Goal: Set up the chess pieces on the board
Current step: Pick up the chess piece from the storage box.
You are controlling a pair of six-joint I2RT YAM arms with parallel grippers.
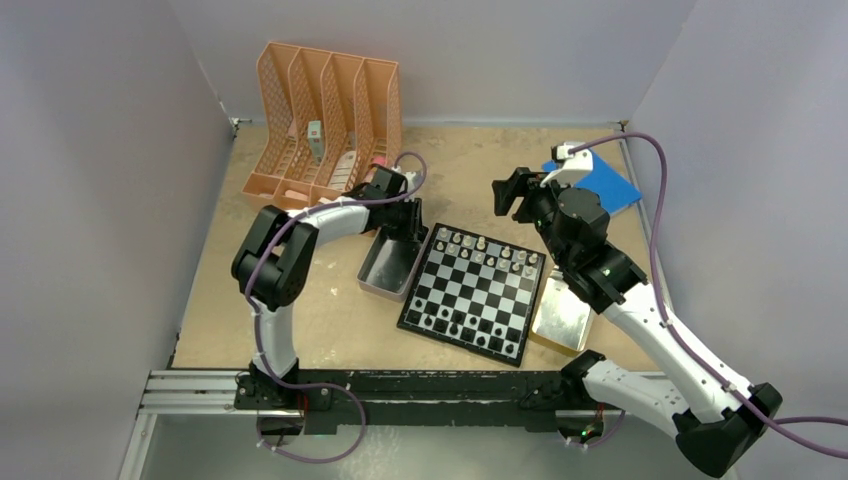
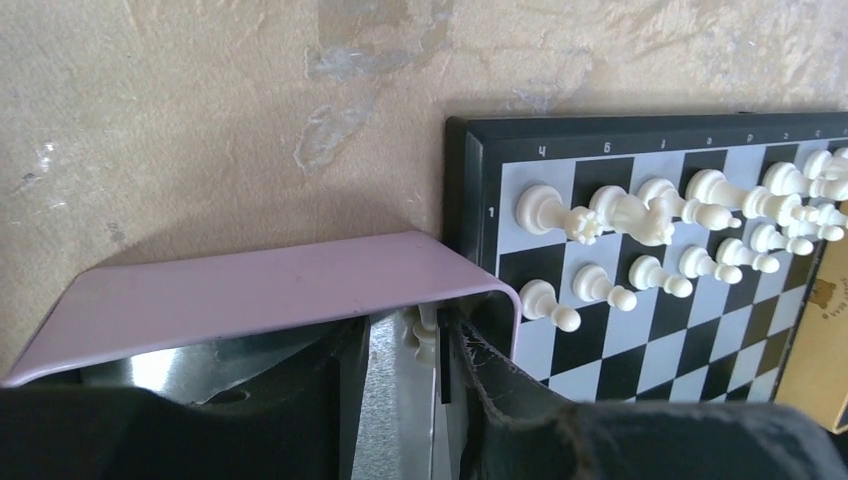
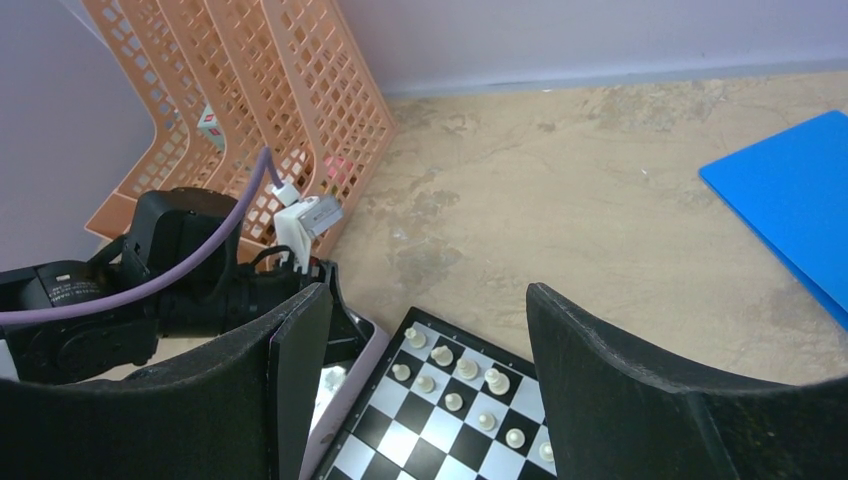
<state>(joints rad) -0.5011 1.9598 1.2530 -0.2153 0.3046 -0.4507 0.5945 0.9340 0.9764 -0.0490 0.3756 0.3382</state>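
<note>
One board [image 1: 478,292] sits mid-table, chess pieces [image 2: 640,215] ranked; tin [image 2: 270,290] lies just beside. Right gripper [image 3: 428,300] hovers open, empty; left gripper [image 2: 400,350] fingers sit narrowly round a white piece [image 2: 425,338] in the tin, grip unclear. Lifting could clip the tin wall, dropping it.

Orange rack [image 1: 325,120], blue folder [image 1: 610,185], left tin [image 1: 385,275], right tin [image 1: 560,318].

walls: plain pale lavender-grey wall panels [image 1: 100,150] close in left, back and right | surface: tan mottled wooden worktop [image 1: 470,160], scuffed with pale patches | near edge: silver aluminium rail [image 1: 190,388] | light: even, soft, faint shadows
</note>
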